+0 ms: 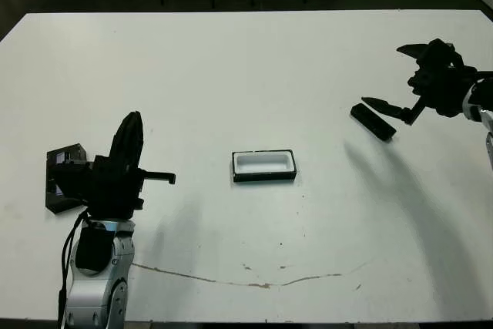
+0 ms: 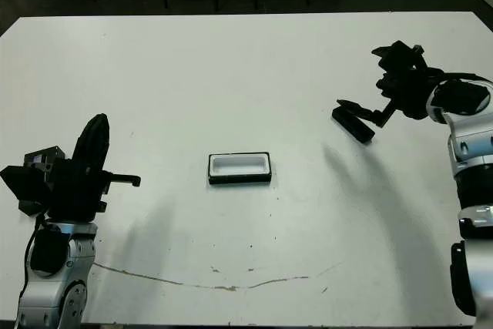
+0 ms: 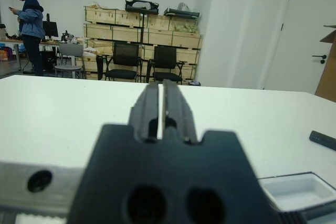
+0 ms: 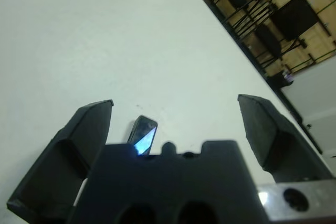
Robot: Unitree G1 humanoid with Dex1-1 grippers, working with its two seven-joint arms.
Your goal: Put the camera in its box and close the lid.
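Camera (image 1: 373, 122) is lying flat on the tabletop (image 1: 231, 59) at the right side, well to the right of the box (image 1: 264, 166) and somewhat farther from the robot. Its long axis is running diagonally, the far end pointing left, the near end pointing right. In the right wrist view a short piece of the bar with its pale bluish screen is showing just beyond the claw body, between the two fingers.

Right claw (image 1: 399, 85) is hovering directly at the camera, fingers spread wide. One fingertip (image 1: 368, 102) is sitting just above the far-left end of the bar; the other is raised farther back. Whether that lower tip is touching the camera I cannot tell. Nothing is gripped.

Judgement: the right arm is by far the nearer one, so the pick is falling to it. The move is turning on lining the open fingers across the bar's narrow width, not along its length, before coming down.

Box is sitting open near the middle of the tabletop, white lining up, long axis running left-right, nothing inside.

Left claw (image 1: 131, 132) is standing at the near left, pointing up and away, fingers pressed nearly together with only a thin slit, holding nothing. A black slab (image 1: 65, 179) behind it is probably the lid, partly hidden.
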